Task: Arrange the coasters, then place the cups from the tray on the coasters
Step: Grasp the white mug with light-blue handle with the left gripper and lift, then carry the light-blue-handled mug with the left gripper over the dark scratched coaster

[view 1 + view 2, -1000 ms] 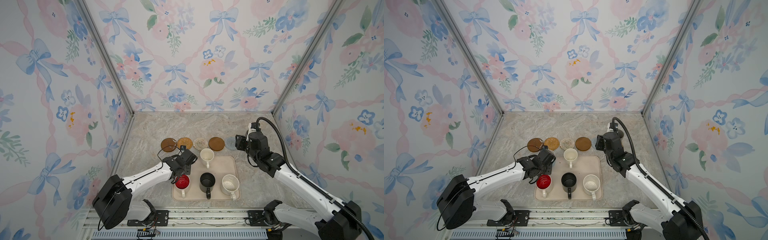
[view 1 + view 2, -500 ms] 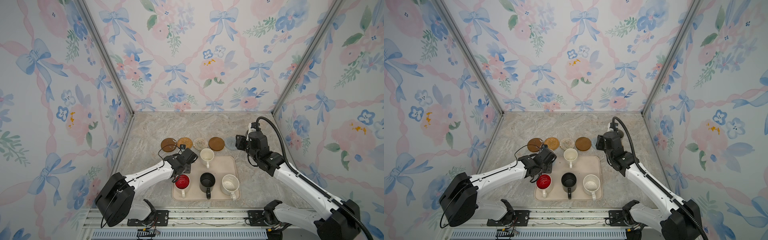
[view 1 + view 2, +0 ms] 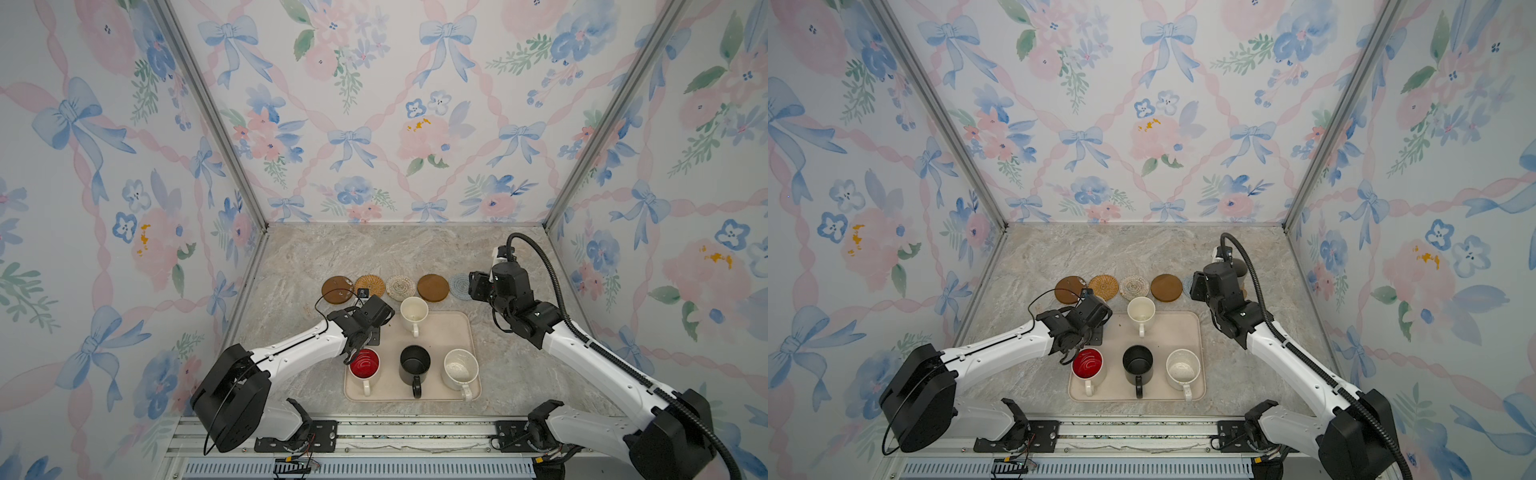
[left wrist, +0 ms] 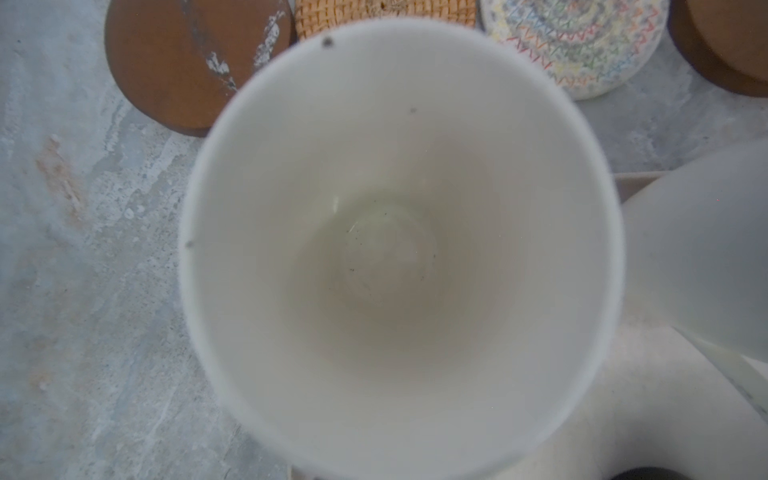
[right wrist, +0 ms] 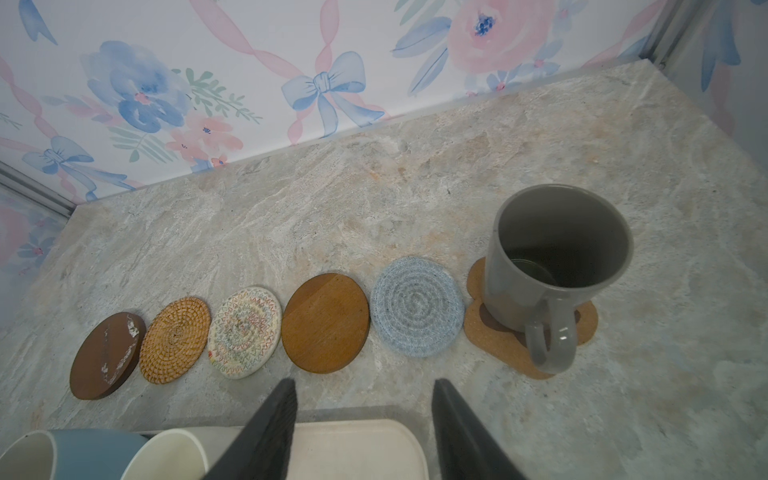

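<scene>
Several coasters lie in a row behind the tray: brown disc, tan rattan, cream woven, brown disc, blue-grey. A tall grey cup stands on the paw coaster. On the tray are cream, red-inside, black and speckled cups. My left gripper sits over the light blue cup, shut at its near side; the cup's white inside fills the left wrist view and hides the jaws. My right gripper hangs open, holding nothing, over the tray's far right corner.
Flowered walls close the marble table at the back and both sides. A metal rail runs along the front edge. The right arm reaches in from the front right.
My left gripper has closed from partly open to shut at the light blue cup and shifted slightly. The right arm has moved slightly lower; the other cups have not moved.
</scene>
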You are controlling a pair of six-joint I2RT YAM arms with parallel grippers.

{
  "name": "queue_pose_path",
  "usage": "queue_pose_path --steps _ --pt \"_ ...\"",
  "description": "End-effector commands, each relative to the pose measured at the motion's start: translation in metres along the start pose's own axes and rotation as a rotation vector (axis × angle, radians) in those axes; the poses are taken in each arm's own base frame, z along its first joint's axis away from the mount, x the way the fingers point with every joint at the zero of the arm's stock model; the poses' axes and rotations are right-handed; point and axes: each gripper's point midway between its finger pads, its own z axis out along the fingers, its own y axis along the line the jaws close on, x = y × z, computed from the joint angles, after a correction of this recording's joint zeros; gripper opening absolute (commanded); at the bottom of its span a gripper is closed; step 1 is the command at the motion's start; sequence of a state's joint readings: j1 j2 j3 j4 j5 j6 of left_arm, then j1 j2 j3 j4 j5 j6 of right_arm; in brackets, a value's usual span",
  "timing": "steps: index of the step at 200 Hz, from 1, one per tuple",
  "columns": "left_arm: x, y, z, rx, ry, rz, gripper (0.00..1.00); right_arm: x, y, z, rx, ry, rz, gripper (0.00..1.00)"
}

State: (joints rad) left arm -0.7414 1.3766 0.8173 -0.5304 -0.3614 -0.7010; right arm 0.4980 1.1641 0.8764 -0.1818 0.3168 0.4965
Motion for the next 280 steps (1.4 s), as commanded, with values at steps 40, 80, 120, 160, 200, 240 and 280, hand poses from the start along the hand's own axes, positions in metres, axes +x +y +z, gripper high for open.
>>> queue_pose_path --steps 40,80,120,160,200,240,280 --pt "-0.014 0.010 -0.007 -0.037 -0.057 -0.036 0.00 -0.004 -0.001 0.001 0.002 -0.002 0.017 0.55" --pt "-0.041 0.015 -0.029 -0.045 -0.165 -0.061 0.00 -0.004 0.001 0.003 -0.004 0.000 0.017 0.54" --pt "-0.070 0.024 -0.045 -0.054 -0.237 -0.089 0.00 -0.002 0.003 0.006 -0.010 0.010 0.015 0.54" --pt "-0.094 0.046 -0.041 -0.099 -0.252 -0.109 0.00 -0.002 0.008 0.010 -0.029 0.020 0.019 0.53" --pt "-0.121 0.066 -0.030 -0.072 -0.288 -0.170 0.00 -0.002 0.012 0.012 -0.039 0.027 0.021 0.53" --pt "-0.134 0.077 -0.008 -0.081 -0.277 -0.191 0.00 -0.001 0.011 0.014 -0.035 0.032 0.017 0.53" --pt "-0.137 0.085 0.015 -0.090 -0.245 -0.209 0.00 0.001 0.011 0.016 -0.031 0.042 0.014 0.53"
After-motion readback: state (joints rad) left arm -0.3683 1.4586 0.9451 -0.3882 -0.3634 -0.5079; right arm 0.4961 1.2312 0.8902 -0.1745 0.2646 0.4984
